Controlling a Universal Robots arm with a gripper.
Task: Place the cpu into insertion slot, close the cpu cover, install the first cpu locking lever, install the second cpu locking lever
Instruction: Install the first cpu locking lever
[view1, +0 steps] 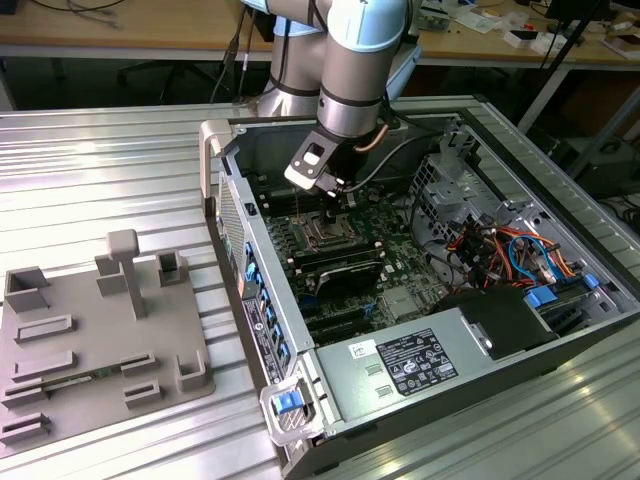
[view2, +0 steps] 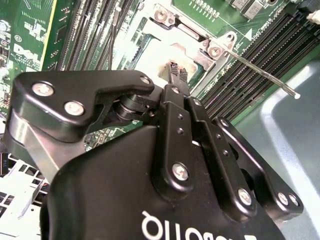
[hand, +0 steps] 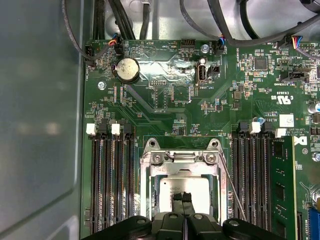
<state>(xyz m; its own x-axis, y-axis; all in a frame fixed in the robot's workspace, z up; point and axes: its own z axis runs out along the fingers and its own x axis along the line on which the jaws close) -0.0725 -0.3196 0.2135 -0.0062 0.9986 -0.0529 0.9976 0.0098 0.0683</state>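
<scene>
In the first wrist view the cpu shows its silver-grey top inside the insertion slot. The silvery cpu cover lies down around it, hinged at the far edge. My gripper is shut, and its black fingertips rest together over the near edge of the chip. The second wrist view shows the gripper from behind, tips at the socket. One thin wire locking lever stands free and slants out over the memory slots; its loose end hangs unlatched. In the exterior view the gripper hovers just over the insertion slot.
Long black memory slots flank the socket, with one green memory stick seated. A coin battery and black cables lie beyond. The case wall is close by. Outside the case sits a grey fixture plate.
</scene>
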